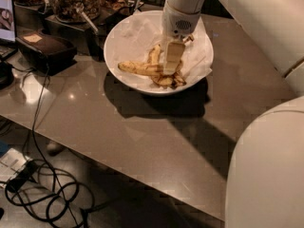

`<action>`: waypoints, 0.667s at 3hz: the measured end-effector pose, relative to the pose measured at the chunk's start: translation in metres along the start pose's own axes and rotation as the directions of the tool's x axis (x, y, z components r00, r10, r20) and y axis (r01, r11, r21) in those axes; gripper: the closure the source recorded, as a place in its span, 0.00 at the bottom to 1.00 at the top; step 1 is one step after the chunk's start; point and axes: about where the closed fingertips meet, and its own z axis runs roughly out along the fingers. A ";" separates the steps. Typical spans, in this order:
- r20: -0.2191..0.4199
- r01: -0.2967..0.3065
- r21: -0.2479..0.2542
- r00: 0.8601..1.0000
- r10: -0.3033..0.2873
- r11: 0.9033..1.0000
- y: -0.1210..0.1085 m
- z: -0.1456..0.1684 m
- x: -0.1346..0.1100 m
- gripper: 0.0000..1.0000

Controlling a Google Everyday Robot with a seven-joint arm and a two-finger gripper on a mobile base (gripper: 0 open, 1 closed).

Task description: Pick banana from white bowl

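Observation:
The white bowl (116, 56) sits on the grey table near its far edge, lined with crumpled white paper. Inside lie bananas. The long, nearly straight banana (137, 68) lies across the bowl, pointing left. Two shorter curved bananas (155, 54) lie beside and behind it, with dark ends near the bowl's front (168, 81). My gripper (172, 65) hangs from the white arm straight down into the bowl, its tip at the right end of the long banana. It hides where the bananas meet.
Glass jars of nuts (71, 1) and a black tray stand left of the bowl at the back. A black box (45, 49) sits at the table's left. Cables (42, 194) lie on the floor below the front edge. My white body fills the right side.

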 end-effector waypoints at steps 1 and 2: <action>0.017 -0.018 -0.025 1.000 0.019 1.000 0.003 0.012 0.002 0.38; 0.036 -0.043 -0.058 0.998 0.045 0.997 0.004 0.028 0.005 0.36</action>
